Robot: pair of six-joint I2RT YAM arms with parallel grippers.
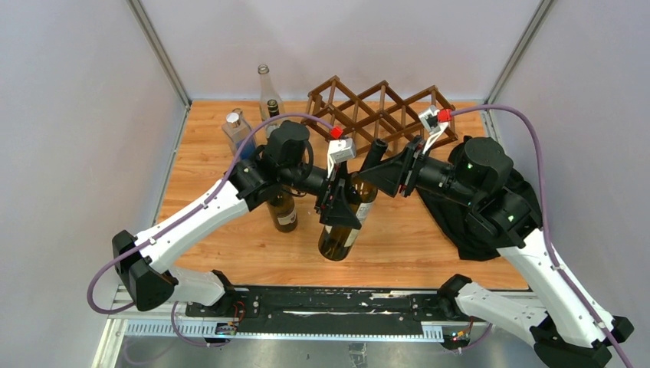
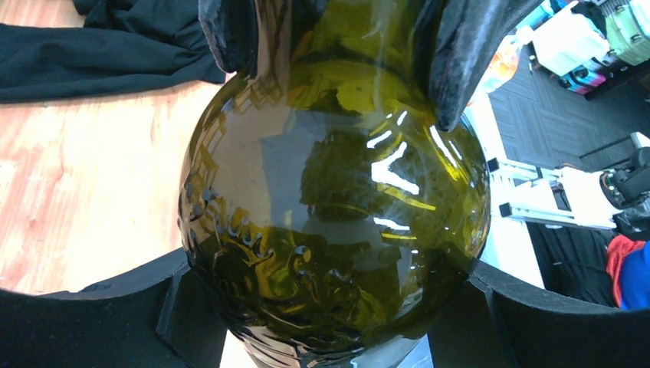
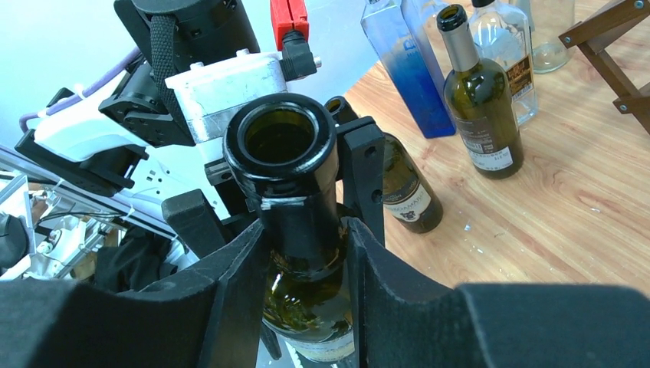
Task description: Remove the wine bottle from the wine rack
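Two arms rise from the near edge. The left arm (image 1: pixel 199 215) and the right arm (image 1: pixel 536 261) meet over the middle of the counter (image 1: pixel 414 245), with one wine bottle (image 1: pixel 339 241) held between them. The left gripper (image 2: pixel 329 268) is spread wide around the bottle's fat green body, a finger pressed to each side. The right gripper (image 3: pixel 306 230) is drawn in narrow on the dark neck just under the open mouth, both fingers against the glass.

One wine rack (image 1: pixel 375 111) stands at the back of the counter. The bottle is out of its cells, tilted in front of it with the mouth pointing towards the rack and apart from it.

One black cloth (image 1: pixel 460 230) lies crumpled on the right, partly under the right arm.

From above I count four other bottles, all upright:
- a dark labelled one (image 1: pixel 282 211) just left of the held bottle, its neck hidden by the left arm
- a tall clear one (image 1: pixel 264 88) at the back left
- a bluish one (image 1: pixel 236 129)
- a dark green one (image 1: pixel 273 110)

The last three crowd together, so a further bottle behind them cannot be ruled out.
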